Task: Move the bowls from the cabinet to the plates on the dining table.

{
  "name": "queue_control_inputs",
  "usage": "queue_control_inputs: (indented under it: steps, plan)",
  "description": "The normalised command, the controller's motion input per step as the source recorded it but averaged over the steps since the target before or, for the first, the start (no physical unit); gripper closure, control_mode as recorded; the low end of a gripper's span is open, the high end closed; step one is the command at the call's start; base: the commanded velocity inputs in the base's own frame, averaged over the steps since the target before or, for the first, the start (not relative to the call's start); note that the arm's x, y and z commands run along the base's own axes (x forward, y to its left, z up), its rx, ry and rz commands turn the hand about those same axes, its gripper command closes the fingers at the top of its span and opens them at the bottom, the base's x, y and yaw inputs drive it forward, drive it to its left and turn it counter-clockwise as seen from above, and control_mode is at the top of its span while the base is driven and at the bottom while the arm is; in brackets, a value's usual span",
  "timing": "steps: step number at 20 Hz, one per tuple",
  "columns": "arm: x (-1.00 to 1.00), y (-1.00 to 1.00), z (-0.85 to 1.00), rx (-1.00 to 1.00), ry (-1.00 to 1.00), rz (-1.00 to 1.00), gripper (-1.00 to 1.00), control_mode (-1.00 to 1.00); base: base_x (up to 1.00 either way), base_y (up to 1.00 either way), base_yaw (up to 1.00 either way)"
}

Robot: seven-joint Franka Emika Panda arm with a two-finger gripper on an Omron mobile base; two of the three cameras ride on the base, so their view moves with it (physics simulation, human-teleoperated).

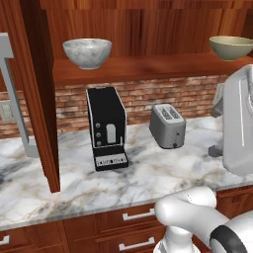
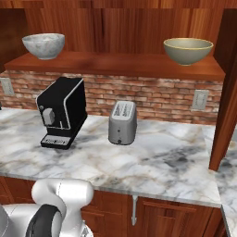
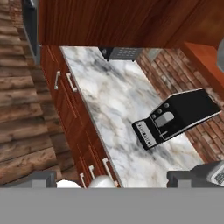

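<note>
Opening step of the transfer. Both bowls are seen on the open shelf of the cabinet [image 2: 115, 62], above the counter [image 2: 152, 162]: the grey bowl [image 1: 87, 52] at the left, the tan bowl [image 2: 188, 50] at the right, well apart. Neither is held. The gripper [image 3: 111, 181] is set wide open and empty; its two dark tips are shown at the bottom of the hand view, which looks down along the counter.

Next move, as judged: the arm is to be raised to shelf height and the jaws brought over one rim, the nearer wall of a bowl being taken between them. The shelf underside and the appliances below leave little room.

Materials: the grey bowl is speckled, stone-like and deep; the tan bowl is smooth, with a paler rim. The shelf is of polished red-brown wood, the counter of veined grey-white marble, the back wall of brick [image 2: 157, 95]. A boxy black coffee machine [image 1: 106, 128] and a rounded metal toaster [image 1: 168, 126] stand beneath.
</note>
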Motion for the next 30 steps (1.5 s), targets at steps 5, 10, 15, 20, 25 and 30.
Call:
queue_control_inputs:
  steps: [5, 10, 15, 20, 25, 30]
  plan:
    - [0.21, -0.53, -0.03, 0.00, -0.07, -0.02, -1.00, -1.00, 0.00, 0.00, 0.00]
    - [0.23, -0.43, -0.22, 0.00, -0.06, 0.00, -1.00, -1.00, 0.00, 0.00, 0.00]
    - [0.46, -0.01, -0.14, -0.08, -0.06, 0.00, -1.00, -1.00, 0.00, 0.00, 0.00]
    - [0.54, 0.00, -0.01, -0.13, -0.08, -0.01, -1.00, -1.00, 0.00, 0.00, 0.00]
    - [0.45, 0.00, 0.00, -0.04, -0.07, -0.04, -1.00, -1.00, 0.00, 0.00, 0.00]
    - [0.20, 0.01, 0.00, 0.00, -0.04, -0.07, -1.00, -1.00, 0.00, 0.00, 0.00]
